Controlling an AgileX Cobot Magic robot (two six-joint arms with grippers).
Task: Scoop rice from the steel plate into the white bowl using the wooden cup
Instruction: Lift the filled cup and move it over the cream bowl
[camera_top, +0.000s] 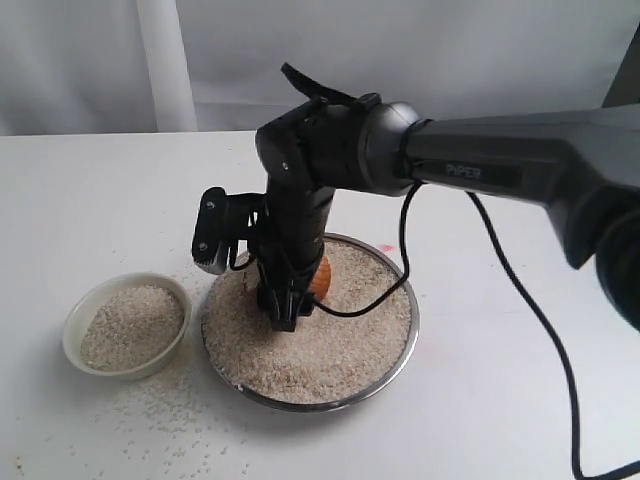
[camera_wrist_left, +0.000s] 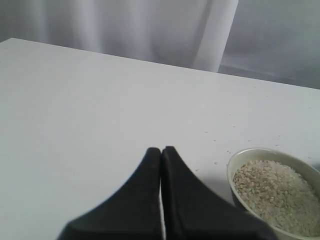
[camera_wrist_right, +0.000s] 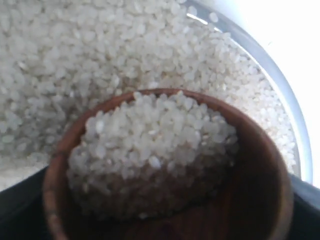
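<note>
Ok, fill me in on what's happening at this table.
The right gripper grips the wooden cup down in the steel plate, with a load of rice inside the cup. Nothing is being poured yet. The white bowl beside the plate holds rice too, and loose grains lie on the table around it. The left gripper is shut and empty, near the bowl.

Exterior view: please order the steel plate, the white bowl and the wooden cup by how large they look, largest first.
1. steel plate, clearly the largest.
2. white bowl, clearly narrower than the plate.
3. wooden cup, smallest as seen; only a small part of it shows, so its full size is unsure.
</note>
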